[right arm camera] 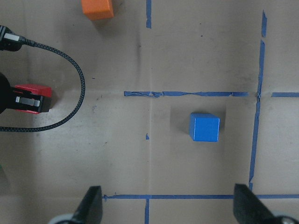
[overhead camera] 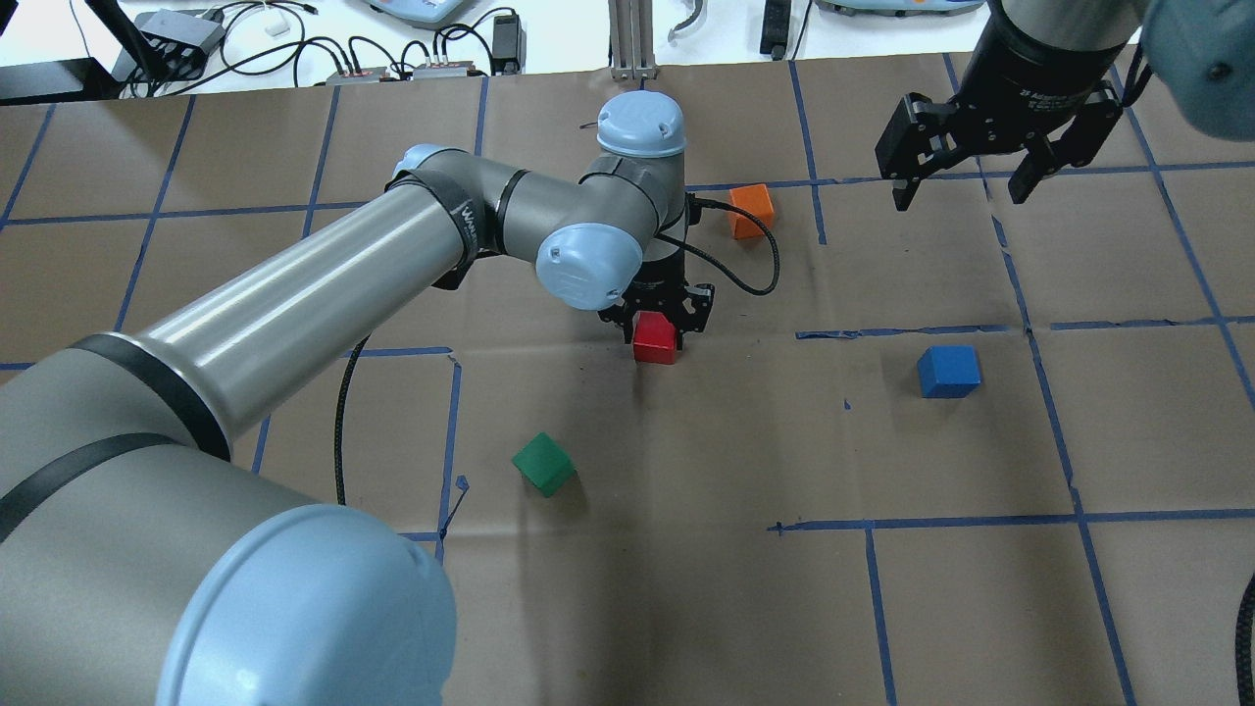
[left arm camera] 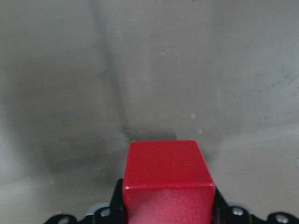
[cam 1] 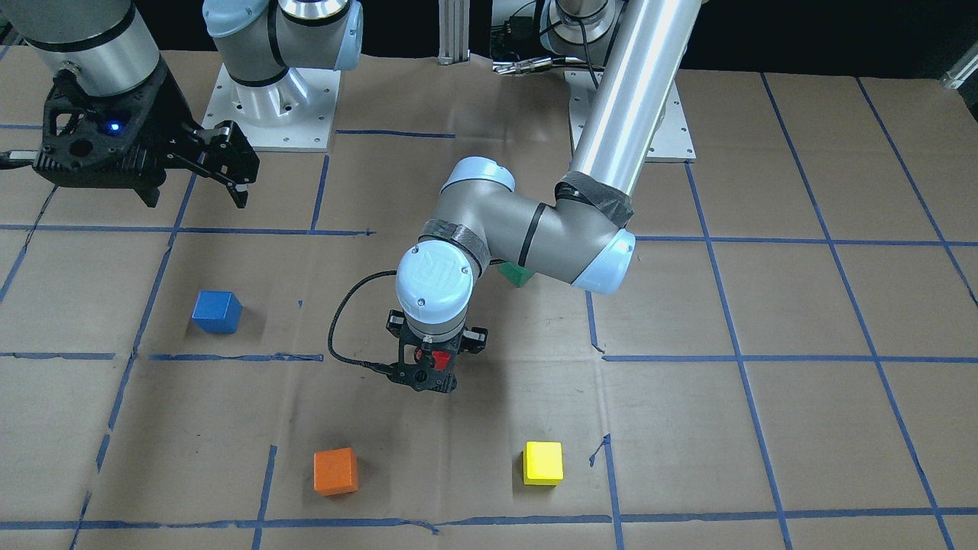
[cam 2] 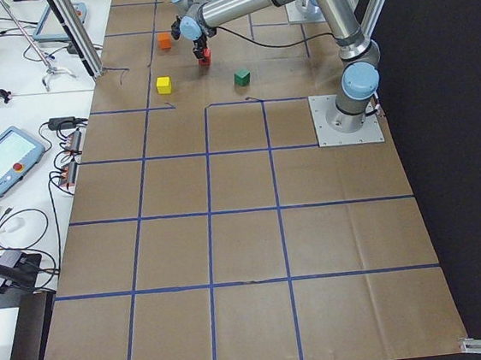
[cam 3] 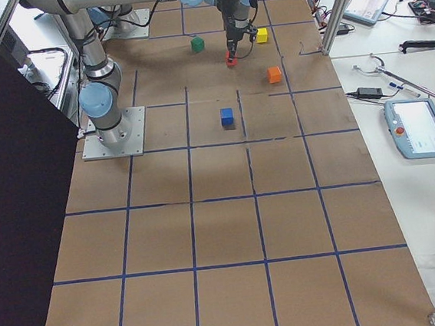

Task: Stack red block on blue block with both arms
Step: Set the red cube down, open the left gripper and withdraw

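The table (overhead camera: pixel 686 588) is covered in brown paper marked with a grid of blue tape. The left arm (overhead camera: pixel 294 294) reaches across it to the central area, wrist pointing straight down. The right arm (overhead camera: pixel 1059 29) is held over the table's far right side in the overhead view, well apart from the left arm.

The right gripper (overhead camera: pixel 961 186) hangs above the table with its jaws spread wide and nothing between them. In the right wrist view the blue block (right arm camera: pixel 204 127) lies below and ahead of it, between the lines of the two fingers (right arm camera: pixel 91 207).

The left gripper (cam 1: pixel 429 360) has its jaws closed against opposite faces of the red block (overhead camera: pixel 655 341). The block is at or very close to the paper; whether it is touching the surface cannot be determined. A black cable (cam 1: pixel 340 321) loops out from this gripper's wrist.

The blue block sits alone on the paper, well apart from the red block, on the right arm's side. The orange cube (overhead camera: pixel 752 211), green cube (overhead camera: pixel 543 464) and yellow cube (cam 1: pixel 543 463) lie separately around the left gripper, none touching another.
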Available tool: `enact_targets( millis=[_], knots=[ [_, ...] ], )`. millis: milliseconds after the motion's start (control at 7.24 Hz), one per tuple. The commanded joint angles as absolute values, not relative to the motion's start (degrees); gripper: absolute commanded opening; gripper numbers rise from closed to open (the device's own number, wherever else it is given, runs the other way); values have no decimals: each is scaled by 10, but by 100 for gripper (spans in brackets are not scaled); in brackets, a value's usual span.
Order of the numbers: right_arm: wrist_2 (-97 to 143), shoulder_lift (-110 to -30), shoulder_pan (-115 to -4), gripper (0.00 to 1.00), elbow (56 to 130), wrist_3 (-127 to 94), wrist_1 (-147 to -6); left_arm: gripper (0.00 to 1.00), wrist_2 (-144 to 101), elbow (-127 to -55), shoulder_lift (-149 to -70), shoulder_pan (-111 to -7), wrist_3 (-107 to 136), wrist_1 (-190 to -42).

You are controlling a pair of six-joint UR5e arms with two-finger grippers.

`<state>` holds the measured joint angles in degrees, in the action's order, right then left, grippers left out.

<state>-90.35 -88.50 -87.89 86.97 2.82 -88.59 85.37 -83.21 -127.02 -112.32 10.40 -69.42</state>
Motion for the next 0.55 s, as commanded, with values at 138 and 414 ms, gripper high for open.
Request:
enact_targets(
  millis=[138,414],
  knots=[
    [-904,-885,-879,100,870,28,-886,100,855,-815,-1239,-1122,104,-718],
    [-904,-885,-879,100,870,28,-886,100,858,-831,-1148,-1066,89,-772]
  ],
)
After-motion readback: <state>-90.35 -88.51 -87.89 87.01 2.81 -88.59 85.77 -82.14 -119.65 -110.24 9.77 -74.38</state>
